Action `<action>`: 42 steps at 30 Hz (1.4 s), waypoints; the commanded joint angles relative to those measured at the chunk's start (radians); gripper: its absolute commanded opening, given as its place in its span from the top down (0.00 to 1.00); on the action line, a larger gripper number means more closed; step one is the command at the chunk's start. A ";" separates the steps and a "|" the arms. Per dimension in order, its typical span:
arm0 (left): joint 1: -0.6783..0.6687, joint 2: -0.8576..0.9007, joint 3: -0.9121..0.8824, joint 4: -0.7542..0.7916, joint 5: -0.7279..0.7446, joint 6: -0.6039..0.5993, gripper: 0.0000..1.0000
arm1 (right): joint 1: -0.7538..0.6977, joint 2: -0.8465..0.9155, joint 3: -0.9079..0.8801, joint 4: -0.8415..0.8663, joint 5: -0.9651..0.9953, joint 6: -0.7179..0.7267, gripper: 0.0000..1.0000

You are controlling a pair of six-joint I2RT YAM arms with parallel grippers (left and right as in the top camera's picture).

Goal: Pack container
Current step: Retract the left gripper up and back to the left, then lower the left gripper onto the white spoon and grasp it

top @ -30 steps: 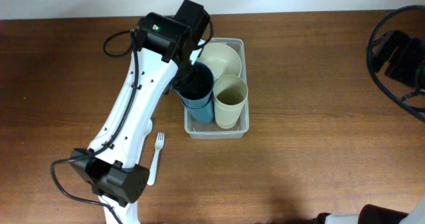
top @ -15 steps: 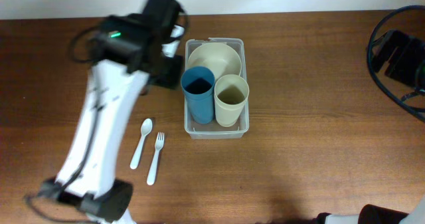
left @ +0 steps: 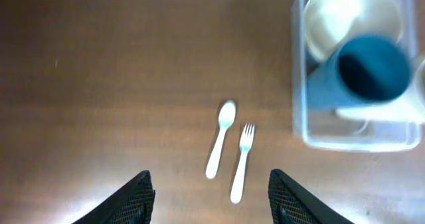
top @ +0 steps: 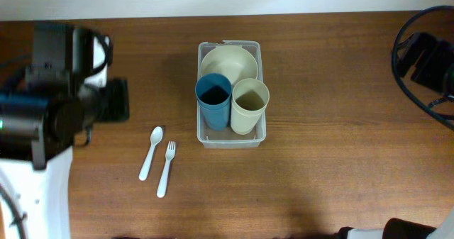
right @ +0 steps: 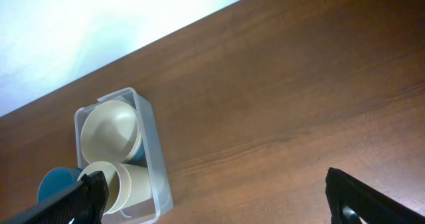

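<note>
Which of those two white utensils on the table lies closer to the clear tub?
The fork, the one with tines; the round-headed spoon lies beyond it, farther from the container.

From overhead, my left arm [top: 50, 118] was smeared with blur and ran off the left and bottom edges. On my left wrist camera everything was soft. The top edge cut the container [left: 352, 143], and only the tips of my left fingers [left: 133, 201] showed. On my right wrist camera a finger hid part of the blue cup, and the bottom edge clipped my right fingers [right: 80, 199].
</note>
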 commanded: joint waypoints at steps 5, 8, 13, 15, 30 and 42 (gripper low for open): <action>0.034 -0.072 -0.427 0.086 0.041 -0.075 0.36 | -0.007 0.000 0.008 0.003 0.002 -0.008 0.01; 0.034 -0.065 -0.623 0.209 0.047 -0.053 0.32 | -0.007 0.000 0.008 0.003 0.002 -0.008 0.01; 0.034 -0.026 -0.853 0.423 0.140 0.038 0.32 | -0.007 0.000 0.008 0.003 0.002 -0.008 0.01; 0.043 0.003 -0.895 0.475 0.129 0.047 0.32 | -0.007 0.000 0.008 0.003 0.002 -0.008 0.01; 0.121 0.374 -0.919 0.661 0.071 0.224 0.55 | -0.007 0.000 0.008 0.003 0.002 -0.008 0.01; 0.117 0.392 -0.964 0.738 0.070 0.217 0.50 | -0.007 0.000 0.008 0.003 0.002 -0.008 0.01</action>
